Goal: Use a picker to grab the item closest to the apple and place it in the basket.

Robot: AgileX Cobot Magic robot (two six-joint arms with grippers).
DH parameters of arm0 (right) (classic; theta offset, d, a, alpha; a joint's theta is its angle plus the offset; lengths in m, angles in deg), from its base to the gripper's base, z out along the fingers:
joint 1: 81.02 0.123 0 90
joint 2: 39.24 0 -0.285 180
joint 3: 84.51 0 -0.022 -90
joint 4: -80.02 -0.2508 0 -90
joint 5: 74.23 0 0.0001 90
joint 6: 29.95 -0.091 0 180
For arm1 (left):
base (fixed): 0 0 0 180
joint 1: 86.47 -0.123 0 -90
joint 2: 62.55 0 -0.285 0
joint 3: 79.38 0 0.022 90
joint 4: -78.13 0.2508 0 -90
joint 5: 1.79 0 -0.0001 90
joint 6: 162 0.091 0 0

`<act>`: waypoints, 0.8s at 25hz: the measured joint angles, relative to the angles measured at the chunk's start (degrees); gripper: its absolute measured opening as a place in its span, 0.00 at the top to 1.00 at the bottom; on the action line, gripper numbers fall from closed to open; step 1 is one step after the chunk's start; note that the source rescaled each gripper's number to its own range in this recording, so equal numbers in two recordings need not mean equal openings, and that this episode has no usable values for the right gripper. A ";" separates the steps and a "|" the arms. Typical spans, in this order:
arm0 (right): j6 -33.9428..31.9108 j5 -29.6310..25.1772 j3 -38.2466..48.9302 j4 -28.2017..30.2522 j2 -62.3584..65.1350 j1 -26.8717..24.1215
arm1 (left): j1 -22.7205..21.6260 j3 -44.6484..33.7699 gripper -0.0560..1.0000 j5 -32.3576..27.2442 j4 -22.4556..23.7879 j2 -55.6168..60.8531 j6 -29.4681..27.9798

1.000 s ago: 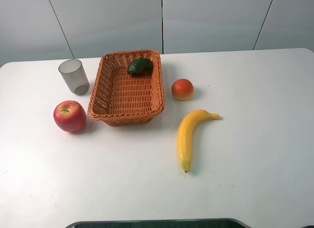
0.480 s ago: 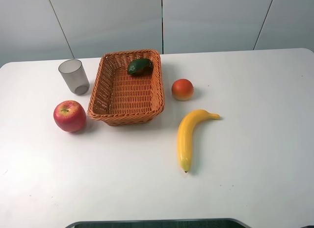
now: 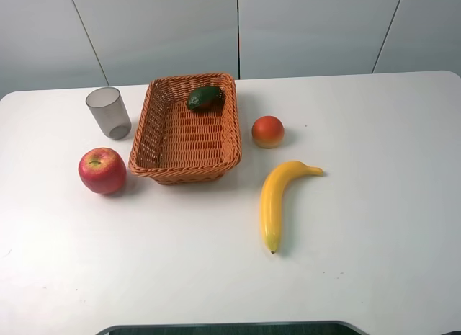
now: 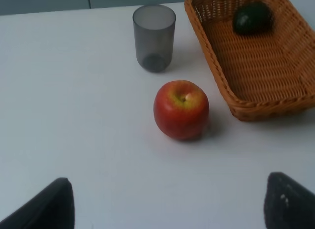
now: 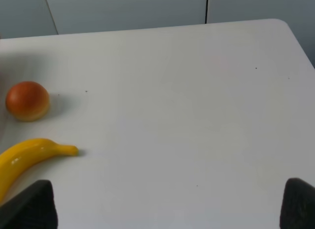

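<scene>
A red apple (image 3: 102, 170) (image 4: 181, 110) rests on the white table, left of the woven basket (image 3: 161, 153) (image 4: 256, 107). Just behind the apple stands a grey translucent cup (image 3: 109, 112) (image 4: 154, 38), upright and apart from it. A dark green fruit (image 3: 204, 97) (image 4: 252, 17) lies in the basket's far end. My left gripper (image 4: 167, 209) is open, its fingertips spread wide on the near side of the apple with nothing between them. My right gripper (image 5: 165, 209) is open too, over bare table. Neither gripper shows in the exterior view.
An orange-red round fruit (image 3: 268, 131) (image 5: 27, 100) sits right of the basket. A yellow banana (image 3: 277, 200) (image 5: 29, 157) lies in front of it. The table's rounded far right corner (image 5: 280, 23) shows in the right wrist view.
</scene>
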 joint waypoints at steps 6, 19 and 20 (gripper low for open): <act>0.00 0.00 0.00 0.00 0.00 0.00 | 0.00 -0.22 0.04 0.03 -1.21 0.35 2.96; 0.00 0.00 0.00 0.00 0.00 0.00 | 0.00 -1.67 0.04 2.38 -2.69 0.35 5.21; 0.00 0.00 0.00 0.00 0.00 0.00 | 0.00 -1.78 0.04 2.38 -2.69 0.35 5.21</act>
